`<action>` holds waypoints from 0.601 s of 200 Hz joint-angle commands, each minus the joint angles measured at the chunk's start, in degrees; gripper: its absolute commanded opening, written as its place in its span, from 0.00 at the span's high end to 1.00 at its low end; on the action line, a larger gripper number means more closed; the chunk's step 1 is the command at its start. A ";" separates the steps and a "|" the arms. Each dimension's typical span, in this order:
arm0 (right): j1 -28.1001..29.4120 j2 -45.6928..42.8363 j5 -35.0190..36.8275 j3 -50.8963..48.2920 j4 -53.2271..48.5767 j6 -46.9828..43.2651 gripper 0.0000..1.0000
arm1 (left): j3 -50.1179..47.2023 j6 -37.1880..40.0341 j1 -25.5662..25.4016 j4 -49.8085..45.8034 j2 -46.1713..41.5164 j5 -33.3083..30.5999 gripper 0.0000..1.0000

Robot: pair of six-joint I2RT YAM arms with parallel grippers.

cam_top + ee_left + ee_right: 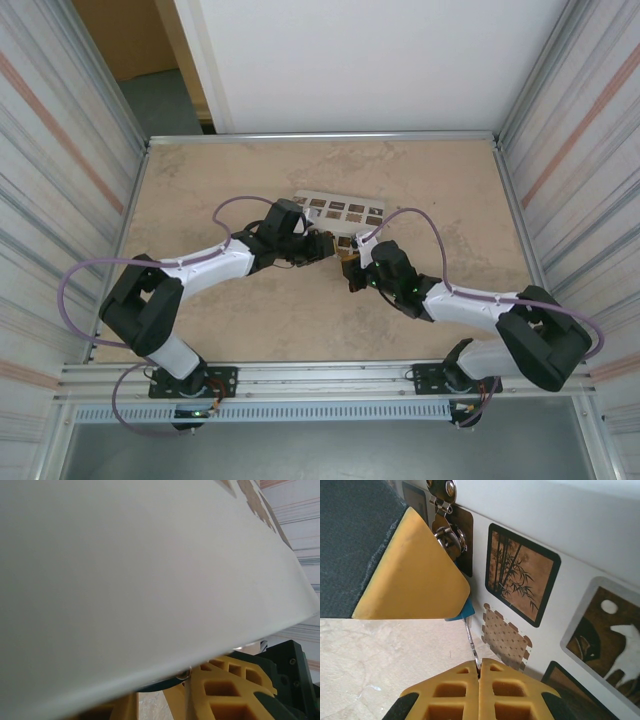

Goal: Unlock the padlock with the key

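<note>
The right claw [479, 671] clamps the key [471, 641], which meets the padlock [462, 614] at 12 o'clock. The left claw [323, 246] has an unclear grip.

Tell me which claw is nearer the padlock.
Left. The left claw is pressed against the padlock; the right claw, shut on the key, is apart from it at the key's other end.

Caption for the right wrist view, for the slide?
Right gripper shut on the key, its tip at the blue padlock beside the picture-tiled box.
</note>
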 commanded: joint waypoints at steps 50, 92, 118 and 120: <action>-0.37 -1.34 0.58 0.07 3.66 0.72 1.00 | 0.14 -0.34 -0.49 3.63 -2.85 1.71 1.00; -0.71 -0.22 0.57 0.07 6.92 1.49 1.00 | 0.32 -0.68 -0.52 3.74 -2.93 2.57 1.00; -1.43 0.82 -0.70 0.15 9.67 1.49 1.00 | 0.32 -1.04 -0.64 3.84 -3.10 3.14 1.00; -1.49 0.87 -0.85 0.17 9.85 1.46 1.00 | 0.32 -1.11 -0.61 3.91 -3.11 3.21 1.00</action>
